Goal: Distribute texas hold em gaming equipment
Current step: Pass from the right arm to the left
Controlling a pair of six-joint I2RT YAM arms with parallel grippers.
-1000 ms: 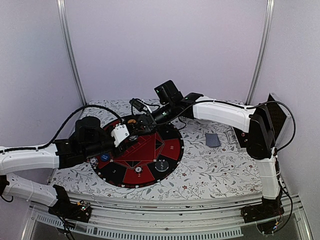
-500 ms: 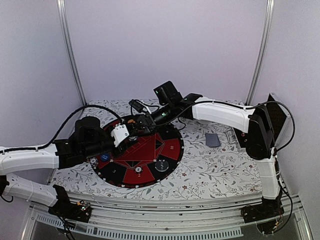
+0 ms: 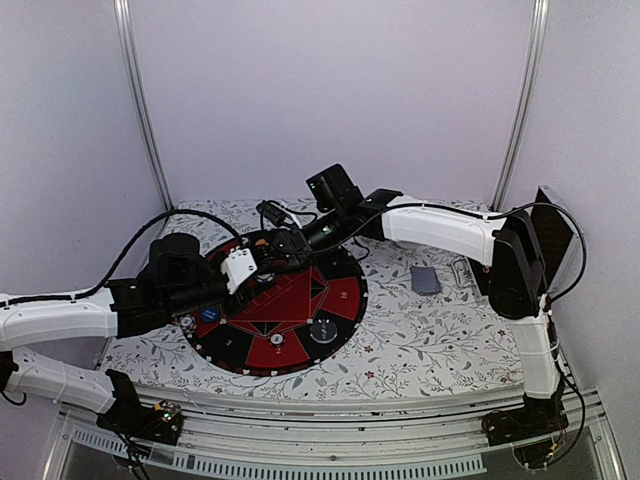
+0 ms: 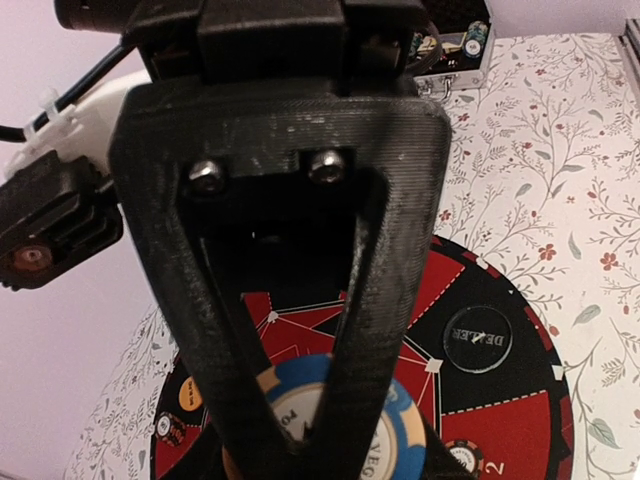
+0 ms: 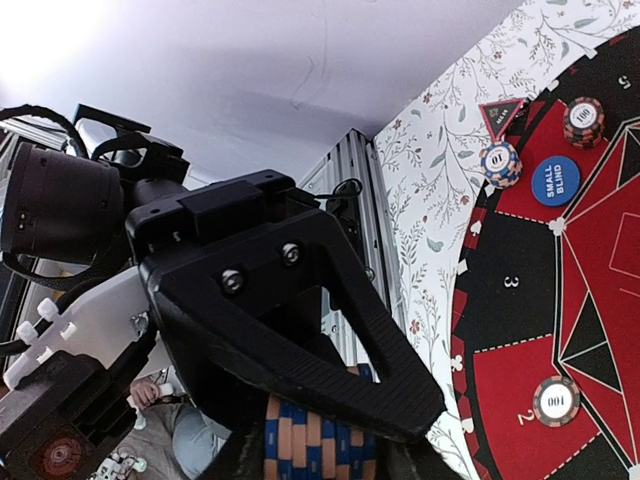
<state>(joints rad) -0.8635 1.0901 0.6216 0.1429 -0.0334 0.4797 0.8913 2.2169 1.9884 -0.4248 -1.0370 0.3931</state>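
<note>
A stack of blue-and-tan poker chips (image 5: 320, 445) hangs over the far left of the round red-and-black mat (image 3: 300, 310), where both grippers meet. My left gripper (image 3: 262, 262) has its fingers converging over the top blue chip (image 4: 400, 420). My right gripper (image 3: 288, 247) brackets the same stack. Its upper finger (image 5: 330, 340) lies against the chips and its lower finger is hidden. On the mat lie a blue 10 chip (image 5: 500, 163), a dark 100 chip (image 5: 583, 120), another 100 chip (image 5: 556, 400) and an orange chip (image 4: 190, 397). A grey-blue card deck (image 3: 425, 279) lies right of the mat.
A DEALER button (image 4: 477, 338) and a SMALL BLIND button (image 5: 555, 180) rest on the mat. A metal chip case (image 4: 455, 50) stands at the table's far right. A floral cloth (image 3: 430, 340) covers the table, and metal rails run along its near edge.
The right arm's wrist has shifted slightly left and down in the top view. The left arm and the chips on the mat have not moved.
</note>
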